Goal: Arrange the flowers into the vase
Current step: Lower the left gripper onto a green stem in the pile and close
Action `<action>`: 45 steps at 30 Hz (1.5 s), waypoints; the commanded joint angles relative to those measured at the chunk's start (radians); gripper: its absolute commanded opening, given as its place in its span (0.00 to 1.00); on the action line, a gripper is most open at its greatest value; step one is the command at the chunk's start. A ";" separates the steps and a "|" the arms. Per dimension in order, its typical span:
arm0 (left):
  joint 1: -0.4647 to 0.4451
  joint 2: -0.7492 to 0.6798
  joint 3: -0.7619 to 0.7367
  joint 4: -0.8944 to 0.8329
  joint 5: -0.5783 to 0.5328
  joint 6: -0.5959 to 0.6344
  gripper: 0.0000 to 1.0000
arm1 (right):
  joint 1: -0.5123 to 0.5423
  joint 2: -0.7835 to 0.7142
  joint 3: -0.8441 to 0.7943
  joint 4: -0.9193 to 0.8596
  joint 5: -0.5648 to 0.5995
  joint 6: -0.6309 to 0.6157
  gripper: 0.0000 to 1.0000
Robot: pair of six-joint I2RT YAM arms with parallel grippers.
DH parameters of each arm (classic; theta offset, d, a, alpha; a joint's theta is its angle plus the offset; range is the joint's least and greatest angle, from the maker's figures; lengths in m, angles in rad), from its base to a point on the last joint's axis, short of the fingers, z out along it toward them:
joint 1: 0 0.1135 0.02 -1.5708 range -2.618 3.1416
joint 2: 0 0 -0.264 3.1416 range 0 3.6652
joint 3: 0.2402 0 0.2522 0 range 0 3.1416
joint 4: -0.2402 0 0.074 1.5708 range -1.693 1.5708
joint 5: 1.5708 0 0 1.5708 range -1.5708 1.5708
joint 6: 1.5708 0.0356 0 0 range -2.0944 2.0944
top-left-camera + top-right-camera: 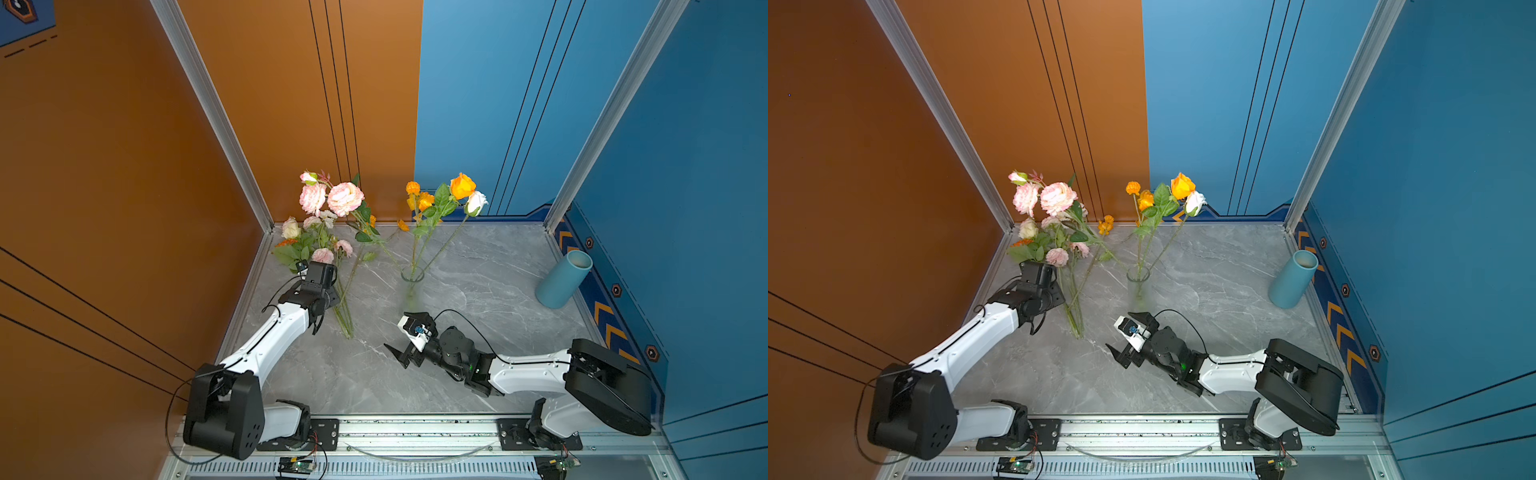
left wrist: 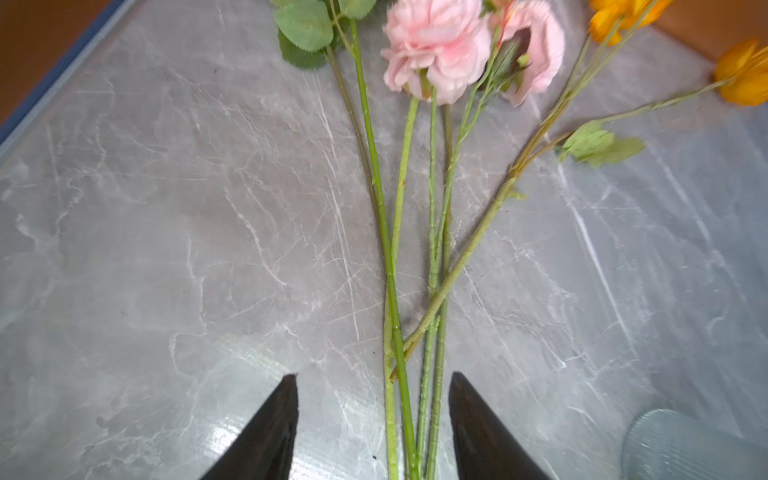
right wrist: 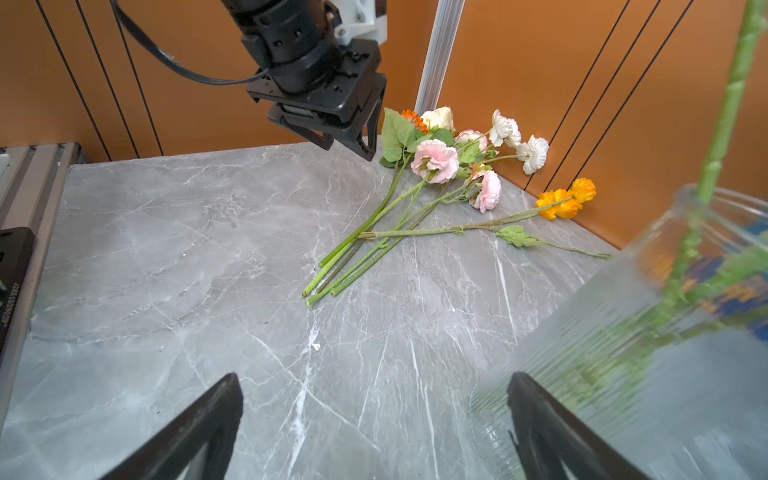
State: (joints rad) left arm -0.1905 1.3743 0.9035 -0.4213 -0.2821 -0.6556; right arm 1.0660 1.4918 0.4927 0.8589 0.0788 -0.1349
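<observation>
**Flowers.** The loose flowers (image 1: pixel 322 245) are lying in a bunch at the far left corner of the grey marble desk (image 1: pixel 478 291). Their blooms are pointing toward the orange wall (image 3: pixel 519 62) and their cut ends toward the near edge. Pink, cream-white and orange heads are showing. The green stems (image 2: pixel 390 249) are crossing one another low down.

**Vase.** The clear ribbed vase (image 1: pixel 411 286) is standing upright near the middle of the desk, just to the right of the loose stems. It is already holding an orange rose (image 1: pixel 462 185), a white rose (image 1: pixel 476 203) and a sprig of small orange blooms (image 1: pixel 419 197), all leaning toward the back.

**Left gripper.** The left gripper (image 2: pixel 374 376) is hovering over the lower ends of the loose stems. Its jaws are standing apart, with the stems showing in the gap between them. In the left wrist view neither jaw is pressing on a stem. The right wrist view is showing this gripper clear of the desk surface.

**Right gripper.** The right gripper (image 3: pixel 376 374) is sitting low over the desk on the near side of the vase. Its jaws are spread wide with only bare desk between them. One jaw is lying close by the vase's base; contact cannot be confirmed.

**Other items.** A blue tube (image 1: pixel 565 278) is standing at the right edge of the desk, well apart from both grippers.
</observation>
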 commanded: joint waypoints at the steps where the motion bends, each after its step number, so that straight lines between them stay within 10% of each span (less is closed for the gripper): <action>1: 0.039 0.088 0.049 0.042 0.027 0.010 0.46 | -0.001 0.017 0.034 -0.030 -0.020 -0.012 1.00; 10: 0.125 0.346 0.209 0.134 0.022 0.010 0.27 | -0.024 0.018 0.032 -0.027 -0.037 0.009 1.00; 37: 0.159 0.651 0.448 0.064 0.013 0.015 0.10 | -0.089 0.002 0.007 0.006 -0.079 0.075 1.00; 45: 0.161 0.660 0.446 0.047 0.019 0.022 0.22 | -0.095 -0.004 0.007 0.005 -0.081 0.080 1.00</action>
State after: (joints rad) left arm -0.0391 2.0109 1.3361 -0.3336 -0.2749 -0.6418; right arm 0.9775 1.5047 0.5045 0.8474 0.0174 -0.0734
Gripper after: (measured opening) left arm 0.216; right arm 0.998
